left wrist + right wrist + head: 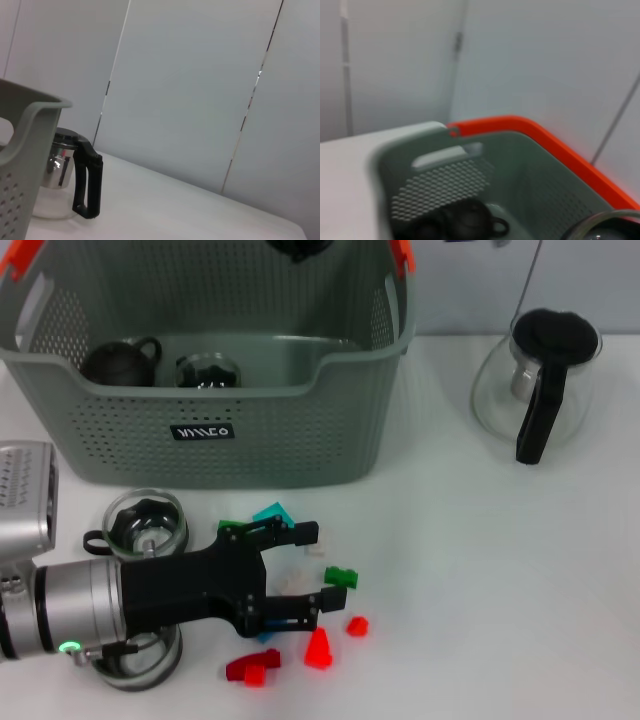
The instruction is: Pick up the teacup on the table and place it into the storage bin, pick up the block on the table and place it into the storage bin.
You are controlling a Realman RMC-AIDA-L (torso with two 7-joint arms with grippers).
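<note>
Here the left gripper (pixel 300 580), fingers spread, hovers low over small blocks (pixel 318 648) scattered on the counter (pixel 500 570) before the storage bin (pixel 220 430); a glass teacup (pixel 146 520) stands just beside its arm. The blocks look light, rigid and easily pinched across flat sides; the teacup is probably fragile and slippery, best taken at its rim. The right gripper is out of view.

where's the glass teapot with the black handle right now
In the head view the glass teapot stands on the table at the robot's far right, just beyond the storage bin's right wall and apart from it.
</note>
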